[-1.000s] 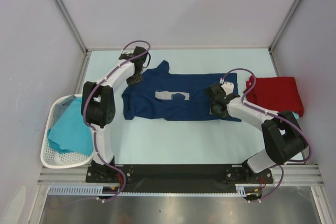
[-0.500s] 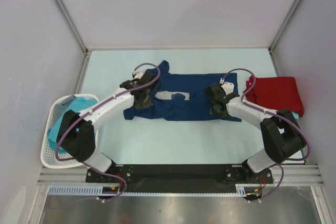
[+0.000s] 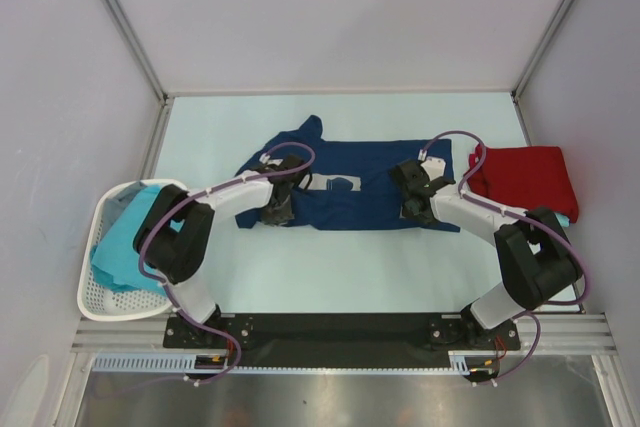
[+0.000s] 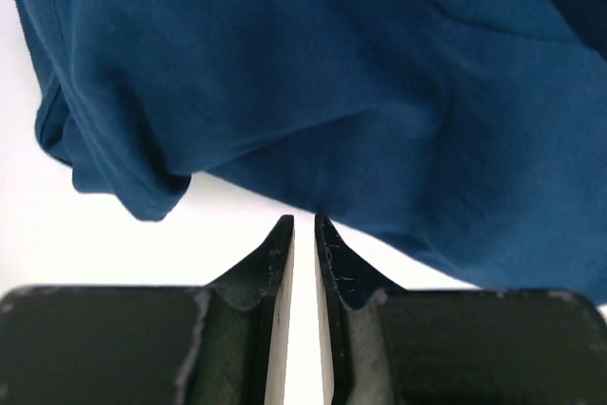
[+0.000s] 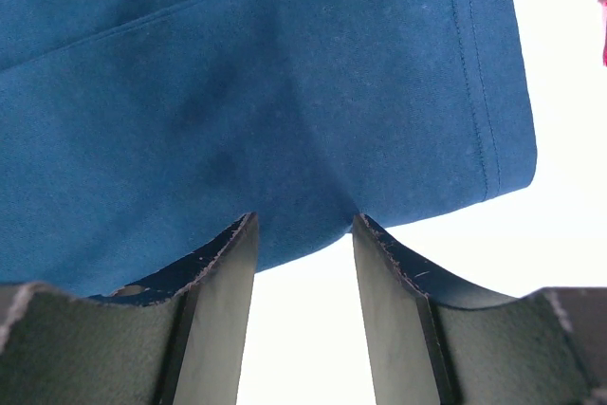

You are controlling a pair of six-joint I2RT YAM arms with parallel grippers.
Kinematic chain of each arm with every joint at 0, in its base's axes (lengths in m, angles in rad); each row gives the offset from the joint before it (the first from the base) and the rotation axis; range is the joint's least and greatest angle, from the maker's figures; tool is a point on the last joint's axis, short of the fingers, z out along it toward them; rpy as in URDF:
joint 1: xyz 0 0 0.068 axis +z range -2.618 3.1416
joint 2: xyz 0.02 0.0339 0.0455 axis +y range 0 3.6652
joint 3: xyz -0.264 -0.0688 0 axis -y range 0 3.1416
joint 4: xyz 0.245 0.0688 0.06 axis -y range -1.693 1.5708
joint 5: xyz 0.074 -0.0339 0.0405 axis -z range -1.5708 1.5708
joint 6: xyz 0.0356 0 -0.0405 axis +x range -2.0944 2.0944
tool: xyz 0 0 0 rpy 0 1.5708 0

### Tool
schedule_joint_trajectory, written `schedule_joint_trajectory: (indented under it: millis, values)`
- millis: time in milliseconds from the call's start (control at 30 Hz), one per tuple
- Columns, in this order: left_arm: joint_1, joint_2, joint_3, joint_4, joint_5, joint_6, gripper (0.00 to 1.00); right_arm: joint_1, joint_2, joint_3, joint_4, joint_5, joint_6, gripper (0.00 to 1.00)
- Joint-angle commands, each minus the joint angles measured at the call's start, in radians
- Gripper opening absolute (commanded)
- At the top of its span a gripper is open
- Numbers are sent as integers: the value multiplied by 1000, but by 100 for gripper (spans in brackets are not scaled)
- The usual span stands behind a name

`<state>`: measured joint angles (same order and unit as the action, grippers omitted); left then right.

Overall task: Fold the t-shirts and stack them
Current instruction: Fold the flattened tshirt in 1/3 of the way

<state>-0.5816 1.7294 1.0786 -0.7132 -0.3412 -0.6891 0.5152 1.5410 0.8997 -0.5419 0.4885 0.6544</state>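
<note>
A navy blue t-shirt [image 3: 365,205] with a pale grey chest print [image 3: 330,184] lies spread across the middle of the table. My left gripper [image 3: 278,207] is at the shirt's near left edge. In the left wrist view the gripper [image 4: 303,225] has its jaws all but closed and empty, with the tips just short of the navy hem [image 4: 332,73]. My right gripper [image 3: 413,204] is at the shirt's near right part. In the right wrist view it [image 5: 303,225] is open, with its tips at the cloth's edge [image 5: 237,92]. A folded red t-shirt [image 3: 525,179] lies at the right.
A white perforated basket [image 3: 100,299] stands at the left table edge and holds turquoise t-shirts [image 3: 125,247]. A turquoise edge [image 3: 567,219] shows under the red t-shirt. Grey walls enclose the table on the left, right and back.
My left arm has swung from the shirt's far left corner across the sleeve to its near left edge. The right arm and the shirt have hardly moved.
</note>
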Motion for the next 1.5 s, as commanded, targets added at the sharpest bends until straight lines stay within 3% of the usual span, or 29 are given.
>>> schedule_joint_trajectory:
  millis: [0,433,667,967,1467]
  values:
    - [23,15,10,46,2,17,20,3,-30,11,-3,27,19,50]
    - [60,-19,33,31,2,33,26,-1,10,41,5,25,14,50]
    - [60,-74,66,9,10,40,41,2,48,61,8,22,27,50]
    - [66,18,92,20,44,60,34,6,90,126,-9,32,31,50]
    - [69,39,-14,41,90,60,24,-9,134,153,-20,45,40,50]
